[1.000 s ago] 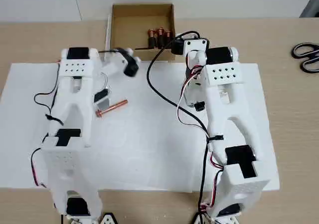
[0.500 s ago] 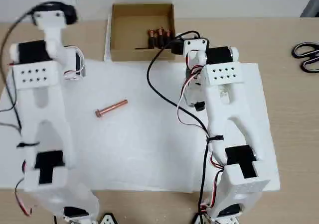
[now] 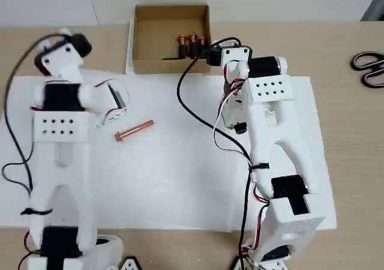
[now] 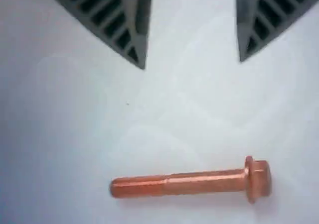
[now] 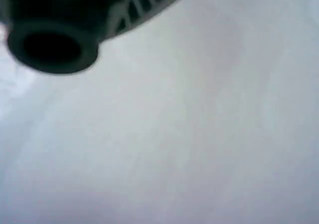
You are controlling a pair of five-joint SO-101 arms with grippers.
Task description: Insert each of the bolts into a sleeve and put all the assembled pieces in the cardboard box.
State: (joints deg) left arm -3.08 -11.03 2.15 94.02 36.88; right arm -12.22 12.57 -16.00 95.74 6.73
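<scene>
A copper-coloured metal bolt (image 3: 134, 130) is lying flat on the white sheet (image 3: 180, 189), near the left gripper (image 4: 193, 57), which is hanging with jaws spread, empty. Rigid, light and likely slippery, it is probably best pinched across mid-shank.

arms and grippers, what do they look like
Both the left arm and right arm: white plastic shells, black motor blocks, a panel of round holes each, red and black wires. A black cable loops off the right one. The left gripper fingers: dark grey, ribbed, pointed.
</scene>
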